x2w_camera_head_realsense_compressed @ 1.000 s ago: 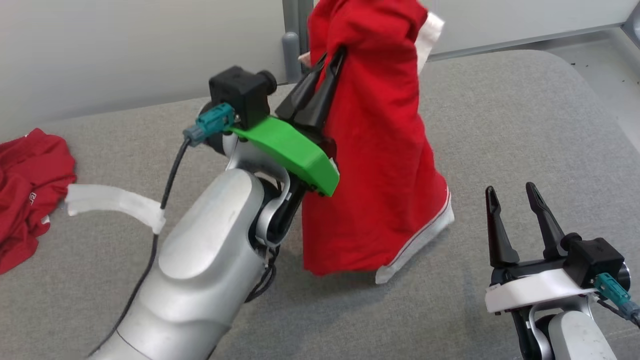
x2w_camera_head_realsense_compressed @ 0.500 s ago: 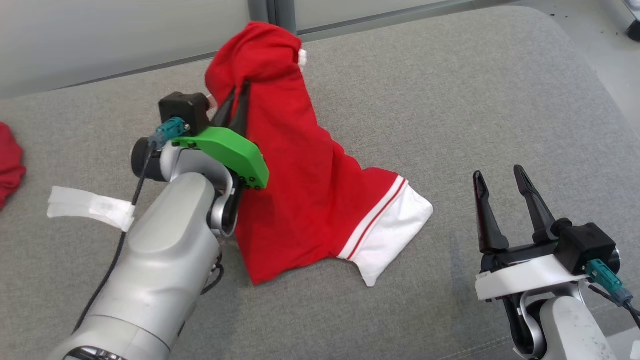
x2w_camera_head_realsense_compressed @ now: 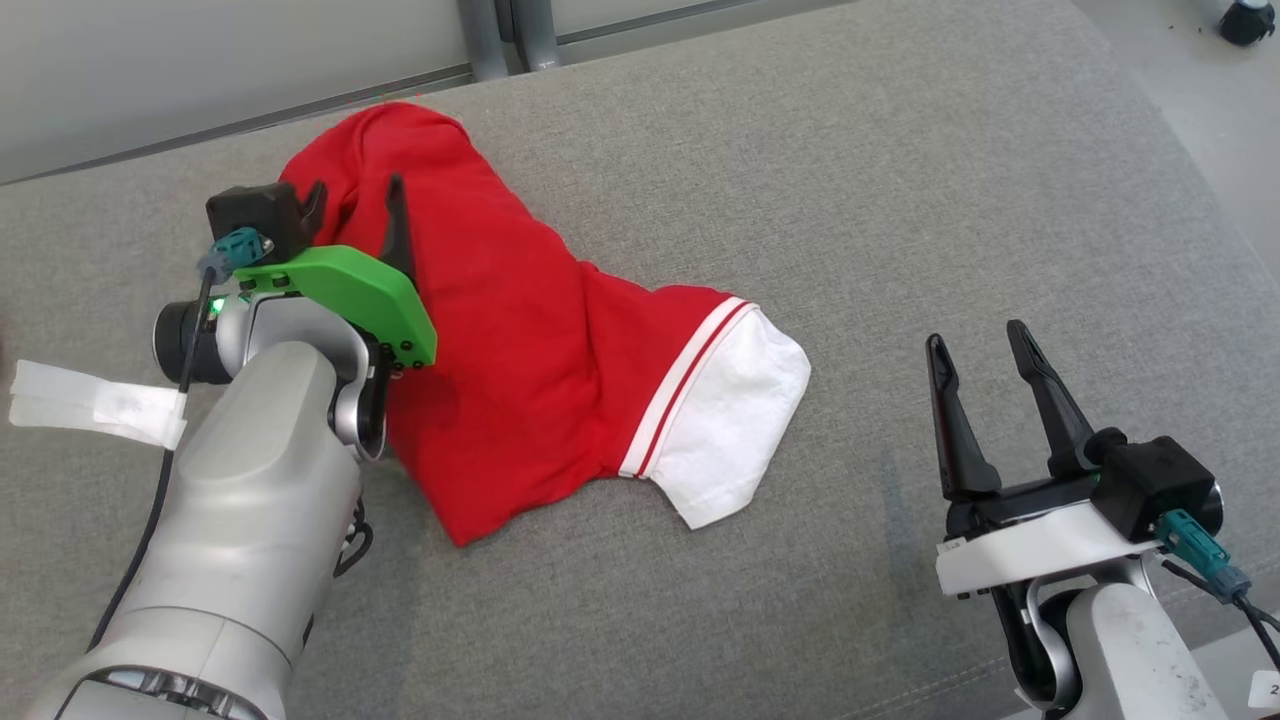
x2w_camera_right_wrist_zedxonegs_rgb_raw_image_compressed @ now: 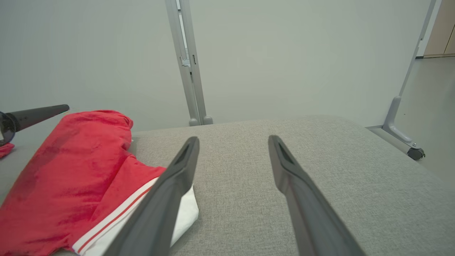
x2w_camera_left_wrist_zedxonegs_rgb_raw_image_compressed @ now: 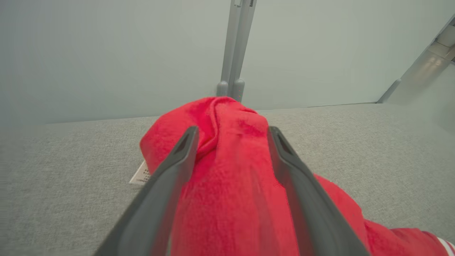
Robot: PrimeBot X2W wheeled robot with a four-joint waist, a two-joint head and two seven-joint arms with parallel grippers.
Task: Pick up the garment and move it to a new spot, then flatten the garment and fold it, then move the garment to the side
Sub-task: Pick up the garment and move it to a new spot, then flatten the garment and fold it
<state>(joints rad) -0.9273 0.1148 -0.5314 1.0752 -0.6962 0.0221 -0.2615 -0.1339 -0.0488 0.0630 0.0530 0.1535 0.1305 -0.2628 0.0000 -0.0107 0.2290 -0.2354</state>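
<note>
The red garment (x2w_camera_head_realsense_compressed: 510, 340) with a white, red-striped sleeve end (x2w_camera_head_realsense_compressed: 730, 420) lies in a loose heap on the grey padded table (x2w_camera_head_realsense_compressed: 900, 200). My left gripper (x2w_camera_head_realsense_compressed: 355, 205) stands open over the garment's bunched far-left part, one finger on each side of a fold. In the left wrist view the gripper (x2w_camera_left_wrist_zedxonegs_rgb_raw_image_compressed: 233, 129) is spread wide with the red cloth (x2w_camera_left_wrist_zedxonegs_rgb_raw_image_compressed: 231, 199) lying loose under and between the fingers; a white label (x2w_camera_left_wrist_zedxonegs_rgb_raw_image_compressed: 140, 176) peeks out beside it. My right gripper (x2w_camera_head_realsense_compressed: 975, 340) is open with nothing in it, to the right of the sleeve; its own view (x2w_camera_right_wrist_zedxonegs_rgb_raw_image_compressed: 233, 139) shows the garment (x2w_camera_right_wrist_zedxonegs_rgb_raw_image_compressed: 71, 160) at left.
A strip of white tape (x2w_camera_head_realsense_compressed: 95, 405) hangs from the left arm's cable. A grey post (x2w_camera_head_realsense_compressed: 490, 30) stands against the wall behind the table. The table's right edge gives onto the floor, where a caster (x2w_camera_head_realsense_compressed: 1245, 20) shows.
The left gripper has come down with the hanging garment, laid it on the table and opened. The head camera has shifted too. The right gripper stays open.
</note>
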